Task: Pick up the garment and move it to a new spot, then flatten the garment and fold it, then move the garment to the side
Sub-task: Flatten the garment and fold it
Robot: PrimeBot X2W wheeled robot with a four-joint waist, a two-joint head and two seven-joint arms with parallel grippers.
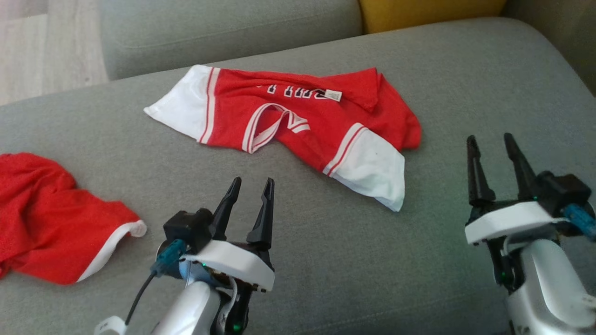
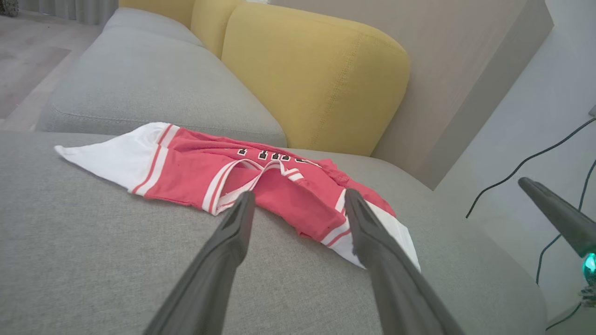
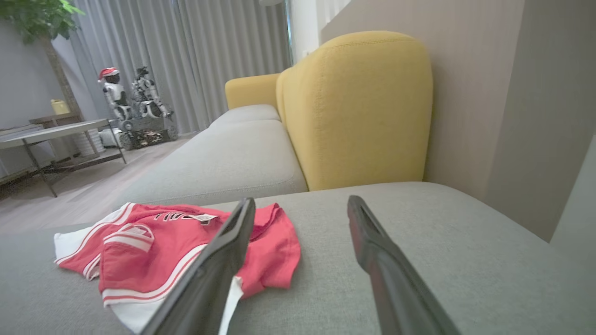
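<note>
We see the red-and-white garment (image 1: 298, 123) lying rumpled near the back of the grey sofa seat (image 1: 326, 260), its lettering too creased to read. Over the seat's front, our left gripper (image 1: 253, 182) and right gripper (image 1: 490, 138) both hang spread wide, holding nothing. Another red cloth (image 1: 51, 218) lies at the seat's left edge.

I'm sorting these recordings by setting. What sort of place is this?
Most likely a living room, possibly a staged one. A grey sofa with yellow back cushions stands by the wall, floor-length curtains hang behind, and a side table stands on wood flooring. A red and white jersey lies on the seat.
</note>
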